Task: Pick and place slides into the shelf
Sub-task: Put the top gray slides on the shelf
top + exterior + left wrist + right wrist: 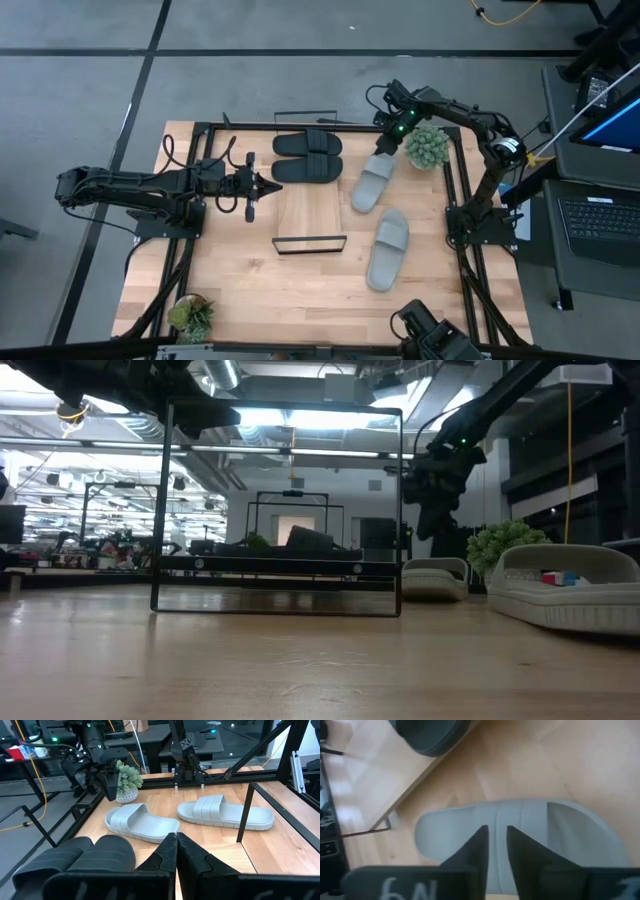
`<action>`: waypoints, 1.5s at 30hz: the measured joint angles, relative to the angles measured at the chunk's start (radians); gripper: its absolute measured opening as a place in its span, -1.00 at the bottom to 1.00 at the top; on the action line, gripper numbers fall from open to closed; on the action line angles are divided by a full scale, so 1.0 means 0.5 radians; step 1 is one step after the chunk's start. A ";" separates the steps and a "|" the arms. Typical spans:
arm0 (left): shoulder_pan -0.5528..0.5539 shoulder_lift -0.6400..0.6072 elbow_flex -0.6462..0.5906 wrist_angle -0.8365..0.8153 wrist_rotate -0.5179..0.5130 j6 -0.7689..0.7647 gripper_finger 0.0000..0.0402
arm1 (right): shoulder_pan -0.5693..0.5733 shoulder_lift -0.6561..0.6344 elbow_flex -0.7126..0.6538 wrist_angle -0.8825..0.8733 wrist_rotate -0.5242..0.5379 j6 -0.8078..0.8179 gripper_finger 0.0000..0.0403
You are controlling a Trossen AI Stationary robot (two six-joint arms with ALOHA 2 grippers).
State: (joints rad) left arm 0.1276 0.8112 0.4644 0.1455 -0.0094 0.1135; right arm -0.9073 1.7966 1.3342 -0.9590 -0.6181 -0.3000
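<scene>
Jaws of the right gripper (384, 146) are nearly closed, with only a thin gap between the fingertips, and hold nothing; in the right wrist view they hang just above the strap of a grey slide (530, 837). That slide (373, 183) lies on the desk (240, 290) beside the shelf (310, 205), with its far end near a small potted plant (428, 146). Jaws of the left gripper (272, 187) are pressed together and empty, hovering at the shelf's left edge, just next to the black pair.

Both black slides (308, 157) rest side by side on the far end of the shelf. The second grey slide (387, 249) lies on the desk to the right of the shelf's near end, close to the first. Another plant (190, 315) stands at the desk's near left corner.
</scene>
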 joint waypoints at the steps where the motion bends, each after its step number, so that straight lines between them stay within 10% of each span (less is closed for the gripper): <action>1: 0.000 0.000 0.000 0.001 0.000 0.000 -1.00 | 0.001 0.000 0.000 0.013 0.029 0.000 -0.60; 13: 0.000 0.000 0.000 0.001 -0.001 0.000 -1.00 | 0.010 0.014 0.001 0.056 0.207 -0.002 -0.17; 45: 0.000 0.001 0.000 0.002 -0.001 0.004 -1.00 | 0.060 0.282 0.001 -0.162 0.077 -0.106 -0.25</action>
State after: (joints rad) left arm 0.1276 0.8116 0.4644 0.1467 -0.0101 0.1154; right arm -0.8773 1.9376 1.3346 -1.0402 -0.5797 -0.3528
